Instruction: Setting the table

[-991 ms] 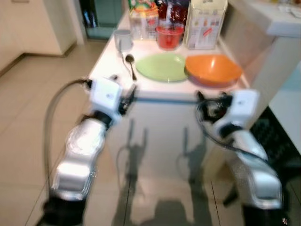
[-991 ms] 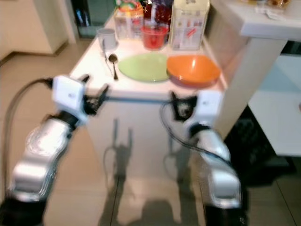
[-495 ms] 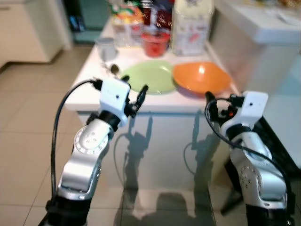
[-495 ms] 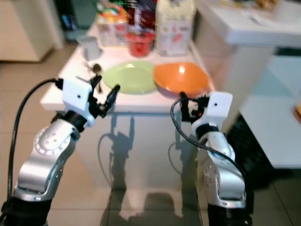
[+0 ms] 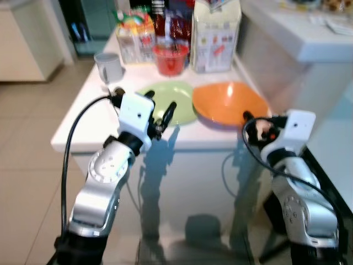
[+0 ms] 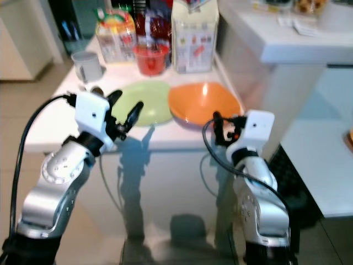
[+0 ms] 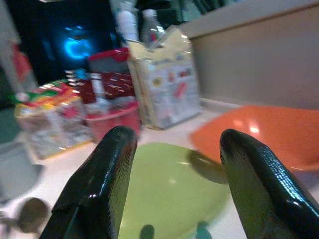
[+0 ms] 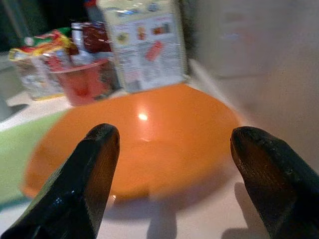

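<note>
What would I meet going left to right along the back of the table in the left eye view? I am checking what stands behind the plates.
Grey mug → clear packet with colourful contents → red cup → white carton.

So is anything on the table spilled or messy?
Nothing looks spilled. The green plate and orange bowl sit side by side near the table's front edge, and the bowl's rim appears to overlap the plate slightly. Both claws, left and right, are open and empty.
</note>
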Controlling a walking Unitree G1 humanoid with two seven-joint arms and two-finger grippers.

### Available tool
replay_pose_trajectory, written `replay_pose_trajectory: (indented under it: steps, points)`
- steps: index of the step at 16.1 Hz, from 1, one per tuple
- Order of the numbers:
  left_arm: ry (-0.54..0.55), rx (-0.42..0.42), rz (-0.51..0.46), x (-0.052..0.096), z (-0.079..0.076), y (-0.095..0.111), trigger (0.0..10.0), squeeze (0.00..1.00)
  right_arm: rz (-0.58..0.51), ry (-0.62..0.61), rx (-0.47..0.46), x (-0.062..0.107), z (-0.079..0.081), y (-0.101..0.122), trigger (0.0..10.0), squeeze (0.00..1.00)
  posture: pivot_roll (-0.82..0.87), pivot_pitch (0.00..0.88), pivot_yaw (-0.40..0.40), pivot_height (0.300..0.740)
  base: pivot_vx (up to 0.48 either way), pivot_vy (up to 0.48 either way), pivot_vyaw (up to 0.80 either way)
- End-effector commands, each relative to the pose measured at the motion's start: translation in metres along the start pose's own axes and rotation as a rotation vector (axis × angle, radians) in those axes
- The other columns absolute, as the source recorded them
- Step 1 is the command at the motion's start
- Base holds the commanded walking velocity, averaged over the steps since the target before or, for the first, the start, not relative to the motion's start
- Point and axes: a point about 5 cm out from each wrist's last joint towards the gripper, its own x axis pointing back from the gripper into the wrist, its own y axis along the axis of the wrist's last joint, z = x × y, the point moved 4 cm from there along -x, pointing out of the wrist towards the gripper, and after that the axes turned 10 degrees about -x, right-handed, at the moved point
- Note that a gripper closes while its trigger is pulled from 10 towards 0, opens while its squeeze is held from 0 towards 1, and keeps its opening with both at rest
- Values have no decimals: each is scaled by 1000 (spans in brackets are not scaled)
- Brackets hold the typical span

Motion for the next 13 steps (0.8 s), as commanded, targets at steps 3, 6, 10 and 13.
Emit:
replay_pose_trajectory:
  steps: [3, 6, 10, 13]
  points:
    - [43, -21, 8, 2, 9, -1, 10000, 0, -13, 37, -9, 0, 11, 3, 10000, 0, 21, 0, -14, 740, 195, 0, 0]
    - [24, -17, -5, 3, 6, 1, 10000, 0, -30, 48, -17, -1, 12, 8, 10000, 0, 22, 0, -17, 740, 0, 0, 0]
    - [-80, 6, -46, 8, -7, 7, 10000, 0, -41, 143, -35, 10, 18, 20, 10000, 0, 24, 0, -21, 740, 0, 0, 0]
    - [-207, 36, -57, 16, -15, 9, 10000, 0, -9, 278, 15, 19, 12, 35, 10000, 0, 18, 0, -20, 740, 0, 0, 0]
